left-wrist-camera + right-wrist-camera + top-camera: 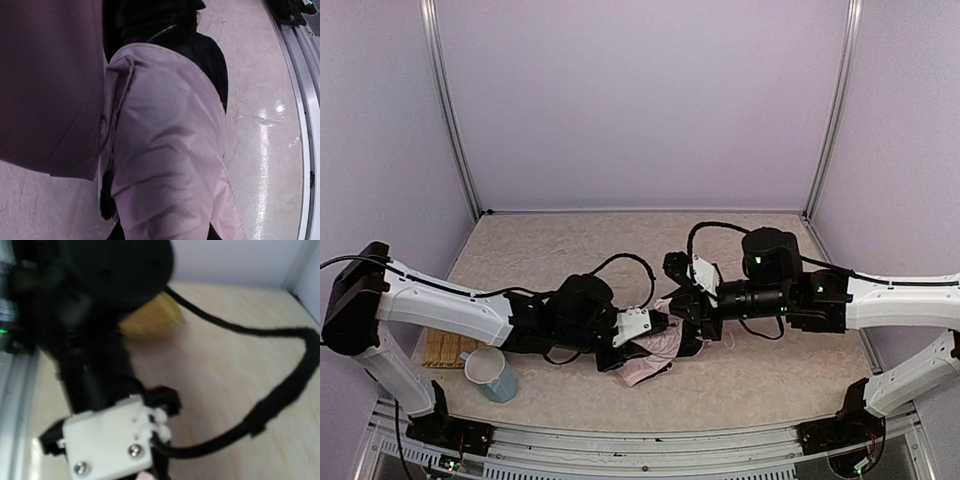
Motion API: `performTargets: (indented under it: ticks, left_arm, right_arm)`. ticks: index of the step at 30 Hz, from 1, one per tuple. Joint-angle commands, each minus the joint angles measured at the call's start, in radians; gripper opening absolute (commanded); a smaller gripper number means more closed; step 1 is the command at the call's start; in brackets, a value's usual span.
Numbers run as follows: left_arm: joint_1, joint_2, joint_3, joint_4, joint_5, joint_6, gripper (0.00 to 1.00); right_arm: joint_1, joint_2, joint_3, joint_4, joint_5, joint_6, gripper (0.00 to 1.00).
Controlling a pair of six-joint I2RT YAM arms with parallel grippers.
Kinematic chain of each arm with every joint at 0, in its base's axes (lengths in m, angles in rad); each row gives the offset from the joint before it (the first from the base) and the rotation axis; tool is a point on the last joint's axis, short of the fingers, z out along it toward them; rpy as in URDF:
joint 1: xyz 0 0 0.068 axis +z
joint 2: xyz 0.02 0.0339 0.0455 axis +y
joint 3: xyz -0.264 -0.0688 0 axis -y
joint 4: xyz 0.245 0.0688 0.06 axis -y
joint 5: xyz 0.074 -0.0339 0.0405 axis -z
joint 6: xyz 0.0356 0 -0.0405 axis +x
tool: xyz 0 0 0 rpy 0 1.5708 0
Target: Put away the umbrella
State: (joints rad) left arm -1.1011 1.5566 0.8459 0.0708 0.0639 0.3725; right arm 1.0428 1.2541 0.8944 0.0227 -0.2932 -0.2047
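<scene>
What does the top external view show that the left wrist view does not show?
Only the top external view: the left arm and the right arm, both at the umbrella, a blue mug and a slatted mat at the left. Only the left wrist view: the folds of its pink fabric and its black lining, close up. Both: the umbrella and the table.

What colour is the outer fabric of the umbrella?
Pale pink; the umbrella shows best in the left wrist view.
</scene>
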Motion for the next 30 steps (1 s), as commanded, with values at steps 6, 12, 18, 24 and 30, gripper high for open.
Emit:
performTargets:
  ticks: [6, 12, 18, 24, 30]
  left_arm:
    - [0.132, 0.273, 0.114, 0.024, -0.034, -0.135, 0.00]
    - [0.136, 0.246, 0.031, 0.107, 0.045, -0.118, 0.00]
    - [0.145, 0.251, 0.047, 0.104, 0.018, -0.140, 0.00]
    - [0.191, 0.343, 0.153, 0.040, -0.036, -0.217, 0.00]
    - [0.198, 0.360, 0.154, -0.017, 0.074, -0.184, 0.00]
  right_arm:
    - [0.074, -0.007, -0.252, 0.344, 0.169, 0.207, 0.00]
    - [0.072, -0.089, -0.378, 0.362, 0.307, 0.236, 0.00]
    - [0.072, -0.096, -0.394, 0.356, 0.303, 0.221, 0.00]
    - [0.170, 0.117, -0.400, 0.509, 0.251, 0.208, 0.00]
    - [0.180, 0.375, -0.328, 0.472, 0.332, 0.212, 0.00]
